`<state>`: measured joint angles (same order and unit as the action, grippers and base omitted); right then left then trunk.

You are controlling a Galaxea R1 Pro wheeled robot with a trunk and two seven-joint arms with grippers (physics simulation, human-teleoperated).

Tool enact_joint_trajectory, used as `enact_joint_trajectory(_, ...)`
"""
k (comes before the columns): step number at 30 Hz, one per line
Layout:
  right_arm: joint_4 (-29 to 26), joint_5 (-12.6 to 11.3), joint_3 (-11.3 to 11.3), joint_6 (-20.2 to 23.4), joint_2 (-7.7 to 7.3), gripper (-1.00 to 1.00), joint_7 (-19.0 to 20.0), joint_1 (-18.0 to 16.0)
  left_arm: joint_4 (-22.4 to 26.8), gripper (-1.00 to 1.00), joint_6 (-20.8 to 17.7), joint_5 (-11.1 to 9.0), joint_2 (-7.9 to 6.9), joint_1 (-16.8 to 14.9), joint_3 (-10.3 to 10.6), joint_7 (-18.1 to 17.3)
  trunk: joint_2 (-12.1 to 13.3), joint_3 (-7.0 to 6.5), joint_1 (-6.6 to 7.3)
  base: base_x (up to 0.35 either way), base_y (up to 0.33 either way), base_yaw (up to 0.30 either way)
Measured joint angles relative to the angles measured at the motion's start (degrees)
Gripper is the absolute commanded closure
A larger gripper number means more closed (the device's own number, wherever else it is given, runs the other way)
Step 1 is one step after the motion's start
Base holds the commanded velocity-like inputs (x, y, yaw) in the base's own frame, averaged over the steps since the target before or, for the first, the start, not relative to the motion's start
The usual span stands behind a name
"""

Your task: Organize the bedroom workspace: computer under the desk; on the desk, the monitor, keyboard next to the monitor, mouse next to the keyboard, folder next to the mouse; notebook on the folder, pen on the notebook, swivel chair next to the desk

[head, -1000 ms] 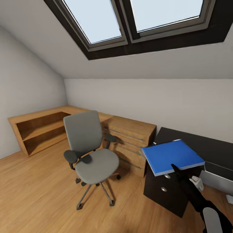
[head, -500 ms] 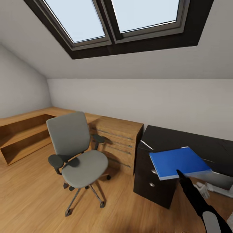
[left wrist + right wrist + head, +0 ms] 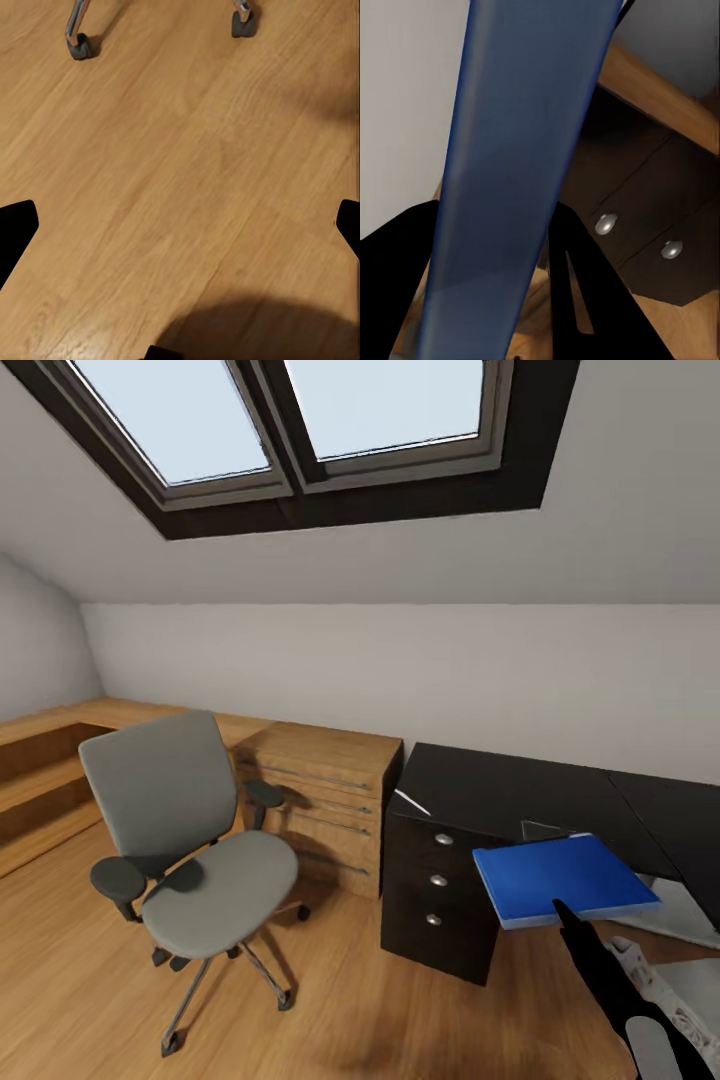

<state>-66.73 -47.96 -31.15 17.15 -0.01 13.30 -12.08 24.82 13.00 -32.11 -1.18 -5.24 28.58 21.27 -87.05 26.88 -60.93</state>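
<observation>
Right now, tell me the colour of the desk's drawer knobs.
Silver, on the black desk drawers; the head view shows them best.

The head camera looks forward and slightly down across the room from standing height, taking in the swivel chair [image 3: 190, 850] and the desk [image 3: 510, 800]. The left wrist camera faces straight down, close to the wooden floor [image 3: 187, 187], sharing the chair's casters. The right wrist camera looks along the folder [image 3: 510, 172], very close, sharing the desk's drawers.
</observation>
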Motion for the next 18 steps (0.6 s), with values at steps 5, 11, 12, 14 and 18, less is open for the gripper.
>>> enact_joint_trajectory(5, 0.02, 0.02, 0.00, -1.83, -0.05, 1.00, -0.01, -0.03, -0.01, -1.00, 0.04, -0.10, -0.01, 0.00, -0.06, -0.01, 0.00, 0.00, 0.00, 0.000, 0.000, -0.268)
enact_joint_trajectory(11, 0.03, 0.07, 0.00, -2.43, -0.09, 1.00, -0.02, -0.04, -0.01, -1.00, 0.04, -0.15, -0.01, 0.00, -0.06, -0.02, 0.00, 0.00, 0.00, 0.000, 0.000, -0.268)
enact_joint_trajectory(12, 0.03, 0.09, 0.00, -2.45, -0.08, 1.00, -0.02, -0.03, -0.01, -1.00, 0.04, -0.15, 0.00, 0.00, -0.06, -0.02, 0.00, 0.00, 0.00, 0.000, 0.000, -0.268)
enact_joint_trajectory(14, 0.03, 0.10, 0.00, -2.47, -0.08, 1.00, -0.02, -0.03, -0.01, -1.00, 0.04, -0.15, -0.02, 0.00, -0.06, -0.02, 0.00, 0.00, 0.00, 0.000, 0.000, -0.268)
enact_joint_trajectory(18, 0.03, 0.11, 0.00, -2.48, -0.09, 1.00, -0.02, -0.03, -0.01, -1.00, 0.04, -0.16, -0.06, 0.00, -0.08, -0.01, 0.00, 0.00, 0.00, 0.000, 0.000, -0.268)
